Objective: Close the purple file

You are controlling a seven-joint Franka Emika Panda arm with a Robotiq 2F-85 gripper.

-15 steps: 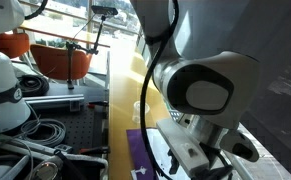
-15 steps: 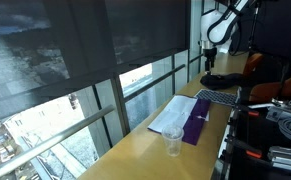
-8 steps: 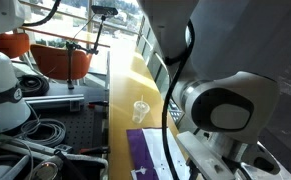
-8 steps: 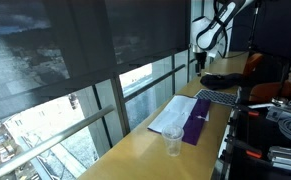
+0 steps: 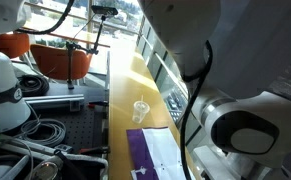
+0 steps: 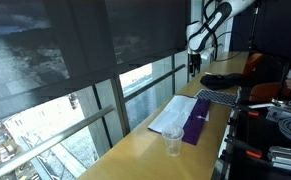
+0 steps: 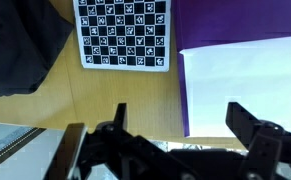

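Note:
The purple file (image 6: 196, 124) lies open on the yellow wooden table, with white paper sheets (image 6: 172, 115) spread on its window side. It also shows in an exterior view (image 5: 143, 155) at the bottom edge, partly hidden by the arm. In the wrist view its purple cover (image 7: 235, 22) and white sheets (image 7: 247, 85) fill the right side. My gripper (image 7: 182, 125) is open and empty, hovering above the table near the file's edge. In an exterior view the gripper (image 6: 193, 68) hangs above the far end of the table, beyond the file.
A clear plastic cup (image 6: 173, 143) stands near the file's near end, also seen in an exterior view (image 5: 140, 108). A checkerboard sheet (image 7: 123, 32) and a black bundle (image 7: 20, 45) lie beyond the file. Windows border the table; cables and equipment (image 5: 25, 130) lie beside it.
The arm has swung the gripper down and toward the window side, closer to the table's far end. The file and the cup have not moved.

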